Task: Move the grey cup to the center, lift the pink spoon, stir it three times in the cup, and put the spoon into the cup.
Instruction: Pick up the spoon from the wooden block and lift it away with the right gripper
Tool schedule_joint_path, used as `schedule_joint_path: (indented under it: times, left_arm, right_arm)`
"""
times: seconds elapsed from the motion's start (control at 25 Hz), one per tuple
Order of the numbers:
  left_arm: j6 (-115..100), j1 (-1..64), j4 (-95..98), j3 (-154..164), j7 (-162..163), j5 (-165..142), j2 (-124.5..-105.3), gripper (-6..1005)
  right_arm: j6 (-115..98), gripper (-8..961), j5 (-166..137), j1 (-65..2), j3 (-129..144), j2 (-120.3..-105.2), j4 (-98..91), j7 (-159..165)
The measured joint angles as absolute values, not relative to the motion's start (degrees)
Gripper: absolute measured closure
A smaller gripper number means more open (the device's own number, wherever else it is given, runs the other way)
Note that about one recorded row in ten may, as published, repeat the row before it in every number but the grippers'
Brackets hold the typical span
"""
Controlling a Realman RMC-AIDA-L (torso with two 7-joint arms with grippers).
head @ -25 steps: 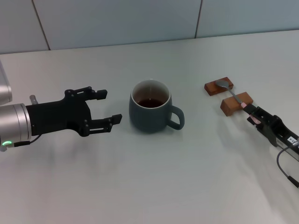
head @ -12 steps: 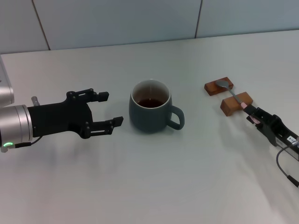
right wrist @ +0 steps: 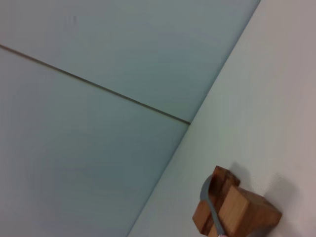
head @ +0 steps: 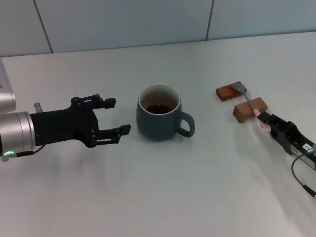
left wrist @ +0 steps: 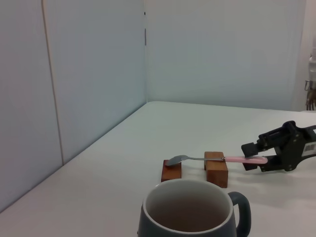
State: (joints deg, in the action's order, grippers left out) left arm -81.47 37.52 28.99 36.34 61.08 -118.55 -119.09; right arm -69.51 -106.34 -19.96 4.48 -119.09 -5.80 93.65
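Two arms are in play. My right pincer (head: 263, 120) is part open, still closing on the slim pink-handled metal spoon (head: 249, 100), bridging two brown wooden blocks (head: 241, 100) on the white bench (head: 163, 187). I judge closing the fingers on the handle is next. My left pincer (head: 114, 115) gapes wide beside the central rounded blue-grey mug (head: 160, 113). No writing is readable.

Left hand (head: 112, 115): black, on silver wrist cylinder with green light. Right hand (head: 265, 121): black, white label, black cable.
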Motion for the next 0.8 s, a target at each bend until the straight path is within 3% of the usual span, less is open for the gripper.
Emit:
schedule_joint_path:
  times: [0.68, 0.8]
  left_arm:
    - [-81.5, 36.9, 29.3, 37.1, 61.0, -118.6, -119.09, 201]
    - [-81.4, 36.8, 29.3, 37.2, 60.8, -118.6, -119.09, 201]
  right_arm:
    - [-68.2, 581, -106.3, -20.5, 5.1, -119.15, -4.7, 93.6]
    - [-67.9, 787, -106.1, -20.3, 5.0, -119.26, -4.5, 92.9]
